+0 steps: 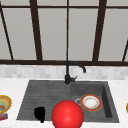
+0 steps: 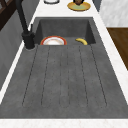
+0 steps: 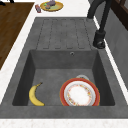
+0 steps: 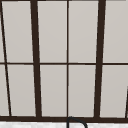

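The sink (image 1: 110,110) has its drainboard (image 1: 42,97) at left and basin at right. The faucet (image 1: 68,77) stands behind, at centre. In the basin, the plate (image 3: 80,94) lies behind the banana (image 3: 34,95). A hand (image 1: 40,113) hovers over the drainboard's front edge.

My black robot hand (image 1: 39,114) hangs by a red ball (image 1: 67,115), near a red-rimmed, white-centred plate (image 3: 80,93) and a yellow banana (image 3: 35,95) in the speckled grey sink (image 3: 65,62).
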You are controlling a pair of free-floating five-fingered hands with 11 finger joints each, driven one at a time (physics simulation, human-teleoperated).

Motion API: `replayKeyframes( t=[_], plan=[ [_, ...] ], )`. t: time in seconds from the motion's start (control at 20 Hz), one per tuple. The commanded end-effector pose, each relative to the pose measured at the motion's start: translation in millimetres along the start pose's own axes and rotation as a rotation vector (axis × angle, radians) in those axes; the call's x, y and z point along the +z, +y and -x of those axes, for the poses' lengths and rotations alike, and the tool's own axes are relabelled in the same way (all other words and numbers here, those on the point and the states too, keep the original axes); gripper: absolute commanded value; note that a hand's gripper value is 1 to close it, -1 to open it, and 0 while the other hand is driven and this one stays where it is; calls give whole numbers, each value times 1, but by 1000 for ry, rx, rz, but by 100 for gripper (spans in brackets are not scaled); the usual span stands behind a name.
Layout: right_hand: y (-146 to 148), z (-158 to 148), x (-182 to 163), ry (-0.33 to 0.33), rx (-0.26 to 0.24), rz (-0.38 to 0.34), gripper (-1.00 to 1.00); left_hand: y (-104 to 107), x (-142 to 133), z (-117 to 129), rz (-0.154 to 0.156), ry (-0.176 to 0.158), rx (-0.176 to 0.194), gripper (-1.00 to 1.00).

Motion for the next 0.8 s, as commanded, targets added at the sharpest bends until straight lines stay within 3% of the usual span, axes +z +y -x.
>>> replayKeyframes(
  t=[0.0, 0.1, 0.35, 0.4, 0.45, 0.55, 0.75],
  plan=[
    [31, -13, -9, 39, 40, 8, 100, 0, 0, 0, 0, 0, 0, 0],
    [45, -15, -21, 66, 63, 7, 100, 0, 0, 0, 0, 0, 0, 0],
    [34, -11, -34, 66, 47, -100, 100, 0, 0, 0, 0, 0, 0, 0],
    [9, -6, -28, 55, 33, -125, -100, 0, 0, 0, 0, 0, 0, 0],
    [-9, -8, -22, 56, 63, -135, -100, 0, 0, 0, 0, 0, 0, 0],
    [-25, -15, -15, 82, 92, -89, -100, 0, 0, 0, 0, 0, 0, 0],
    [-39, -24, 2, 72, 69, -160, -100, 0, 0, 0, 0, 0, 0, 0]
  ],
)
